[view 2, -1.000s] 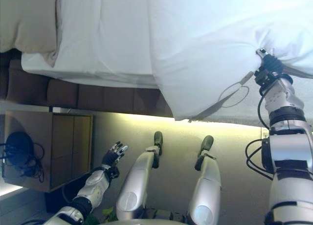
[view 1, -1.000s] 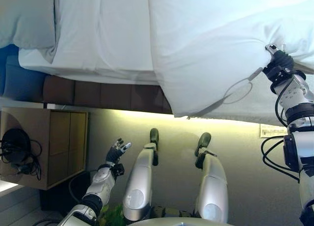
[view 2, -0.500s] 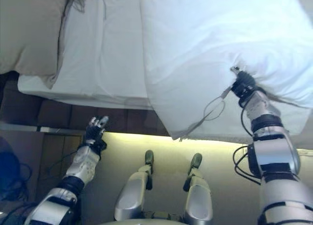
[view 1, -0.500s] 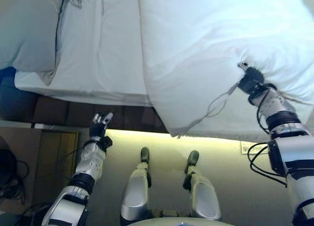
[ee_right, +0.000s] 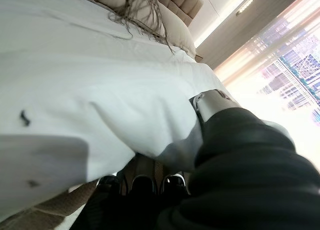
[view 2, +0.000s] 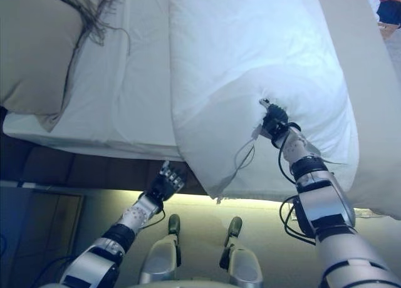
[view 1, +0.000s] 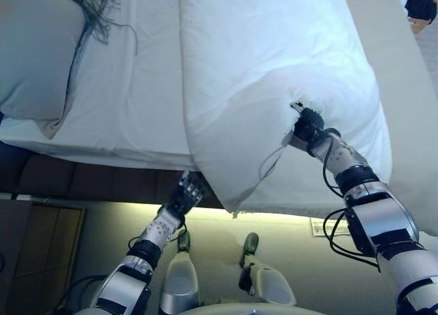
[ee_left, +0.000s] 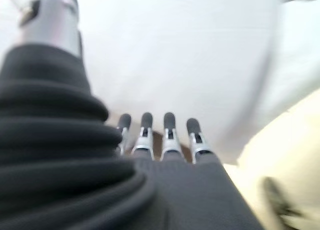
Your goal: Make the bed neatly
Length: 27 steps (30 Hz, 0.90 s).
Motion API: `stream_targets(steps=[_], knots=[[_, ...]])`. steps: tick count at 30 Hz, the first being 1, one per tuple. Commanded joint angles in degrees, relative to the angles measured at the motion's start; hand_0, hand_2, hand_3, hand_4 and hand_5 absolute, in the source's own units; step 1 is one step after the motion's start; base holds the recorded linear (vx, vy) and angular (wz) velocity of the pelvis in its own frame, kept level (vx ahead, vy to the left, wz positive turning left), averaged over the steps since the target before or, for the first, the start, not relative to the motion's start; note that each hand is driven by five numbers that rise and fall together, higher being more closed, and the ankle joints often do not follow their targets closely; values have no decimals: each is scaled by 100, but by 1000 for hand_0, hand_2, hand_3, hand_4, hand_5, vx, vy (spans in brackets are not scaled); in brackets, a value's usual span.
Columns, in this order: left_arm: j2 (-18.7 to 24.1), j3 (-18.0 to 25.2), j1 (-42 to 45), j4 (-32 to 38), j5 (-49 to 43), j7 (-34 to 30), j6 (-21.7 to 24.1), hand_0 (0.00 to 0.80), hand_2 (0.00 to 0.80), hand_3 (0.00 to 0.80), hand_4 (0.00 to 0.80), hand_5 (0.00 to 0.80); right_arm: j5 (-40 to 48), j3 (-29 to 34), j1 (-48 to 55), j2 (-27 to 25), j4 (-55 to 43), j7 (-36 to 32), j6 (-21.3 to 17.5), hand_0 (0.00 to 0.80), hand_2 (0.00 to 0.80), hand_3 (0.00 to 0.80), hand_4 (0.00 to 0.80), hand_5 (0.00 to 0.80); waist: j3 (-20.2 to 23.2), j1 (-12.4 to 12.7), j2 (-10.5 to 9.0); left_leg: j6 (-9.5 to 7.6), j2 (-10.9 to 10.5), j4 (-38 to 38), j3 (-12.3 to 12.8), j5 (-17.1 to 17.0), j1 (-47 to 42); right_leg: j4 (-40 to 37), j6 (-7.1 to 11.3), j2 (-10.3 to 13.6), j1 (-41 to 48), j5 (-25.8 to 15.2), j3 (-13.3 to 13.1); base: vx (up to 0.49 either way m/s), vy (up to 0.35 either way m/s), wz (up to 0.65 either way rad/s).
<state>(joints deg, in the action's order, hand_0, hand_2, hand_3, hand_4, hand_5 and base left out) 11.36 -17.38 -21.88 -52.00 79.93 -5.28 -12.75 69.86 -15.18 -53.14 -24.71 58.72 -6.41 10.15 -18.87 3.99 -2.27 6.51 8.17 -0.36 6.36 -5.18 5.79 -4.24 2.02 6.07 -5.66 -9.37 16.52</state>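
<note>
Left eye view, from left to right: a beige pillow [view 1: 31, 61] at the head of the bed, dark fringe [view 1: 92, 7] trailing over its edge onto the bare white sheet [view 1: 133, 89]. Beside that sheet, a thick white duvet [view 1: 260, 61] folded back on itself, covering the middle of the bed, its lower corner drooping over the mattress edge above the lit strip of the dark brown bed base [view 1: 82, 181]. Just left of that drooping corner, left hand [view 1: 186, 192] raised toward the bed side, fingers straight and spread, holding nothing; in the left wrist view the same fingers [ee_left: 169, 135] in a straight row, pointed at white bedding, not seen touching it. Further right, right hand [view 1: 306, 125] sunk into the duvet's upper surface, cloth gathered into a puckered fold around it, fingers curled tight on that fabric; in the right wrist view, dark fingertips [ee_right: 142, 182] tucked under a bunched fold of the white cover, pinching it. Right of the duvet, a tan strip of bed cover [view 1: 397, 89] running along the far side. At the far right top corner, a dark and red object [view 1: 419, 3], too small to identify.
</note>
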Motion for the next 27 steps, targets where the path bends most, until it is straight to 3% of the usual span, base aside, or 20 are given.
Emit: stream_targets(steps=[1, 6, 11, 20, 27], knots=[[-203, -400, -416, -359, 503, -437, -993, 0, 0, 0, 0, 0, 567, -171, -599, 74, -913, -309, -517, 800, 800, 800, 800, 800, 151, 42, -131, 23, 345, -42, 219, 26, 268, 525, 470, 380, -191, 553, 30, -27, -88, -11], [-318, -289, -400, -556, 1236, -227, -1918, 0, 0, 0, 0, 0, 695, -244, -631, 180, -998, -298, -656, 800, 800, 800, 800, 800, 80, 42, -259, 26, 384, -23, 229, 64, 317, 486, 482, 336, -191, 542, 6, -10, -78, -8], [-389, -259, -430, -561, 1638, 99, -2411, 0, 0, 0, 0, 0, 917, -266, -662, 304, -1174, -276, -786, 800, 800, 800, 800, 800, 23, 49, -352, 39, 410, -11, 235, 98, 345, 431, 489, 307, -180, 522, 5, -12, -72, -4], [-572, -527, -631, -71, 2316, 258, -2477, 0, 0, 0, 0, 0, 1226, -425, -438, 752, -2011, -127, -931, 800, 800, 800, 800, 800, -58, -51, -523, 51, 460, 68, 290, 139, 394, 420, 504, 247, -234, 478, -82, -9, -54, -3], [-745, -585, -901, 171, 2540, -28, -2390, 0, 0, 0, 0, 0, 1499, -483, -53, 1103, -2868, 24, -1162, 800, 800, 800, 800, 800, -119, -228, -622, 56, 494, 132, 353, 137, 452, 469, 485, 194, -314, 491, -204, -14, -21, -10]])
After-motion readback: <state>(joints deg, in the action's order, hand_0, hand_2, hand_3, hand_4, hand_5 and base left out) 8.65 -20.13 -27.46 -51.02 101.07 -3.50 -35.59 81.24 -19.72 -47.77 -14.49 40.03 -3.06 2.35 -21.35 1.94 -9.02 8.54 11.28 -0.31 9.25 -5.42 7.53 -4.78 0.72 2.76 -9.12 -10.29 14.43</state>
